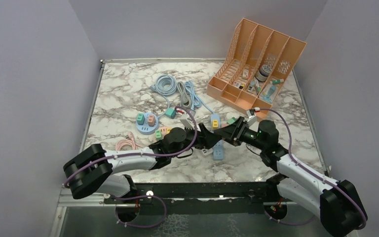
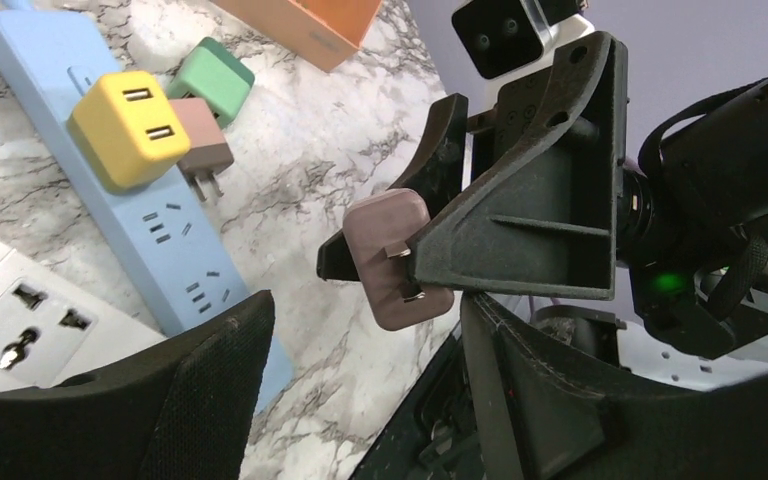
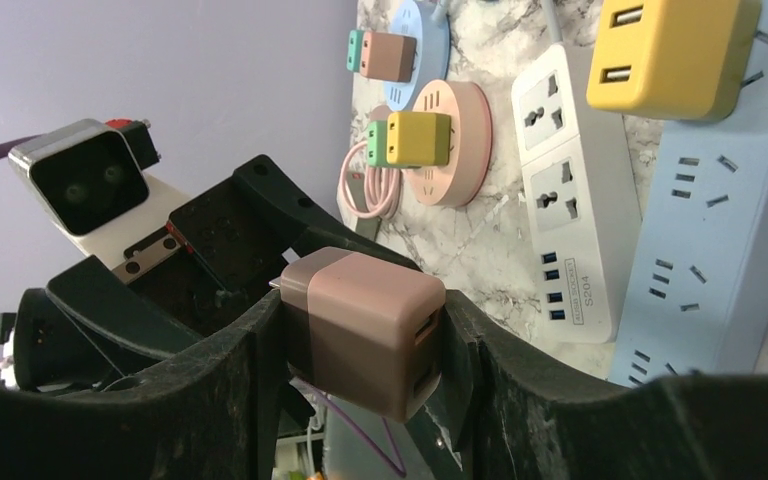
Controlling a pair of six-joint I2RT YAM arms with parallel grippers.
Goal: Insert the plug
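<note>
Left wrist view: plug (image 2: 390, 240) prongs face camera, pinched by right gripper (image 2: 400, 268).

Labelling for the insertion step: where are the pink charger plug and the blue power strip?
Dusty-pink cube charger plug (image 3: 360, 330): right wrist view, broad side face.
Light blue plastic power strip (image 3: 710, 230): right wrist view, socket face.

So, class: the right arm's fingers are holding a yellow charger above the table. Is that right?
No. The right fingers hold a dusty-pink charger, not a yellow one, as the right wrist view shows. The yellow charger sits on the blue power strip.
</note>
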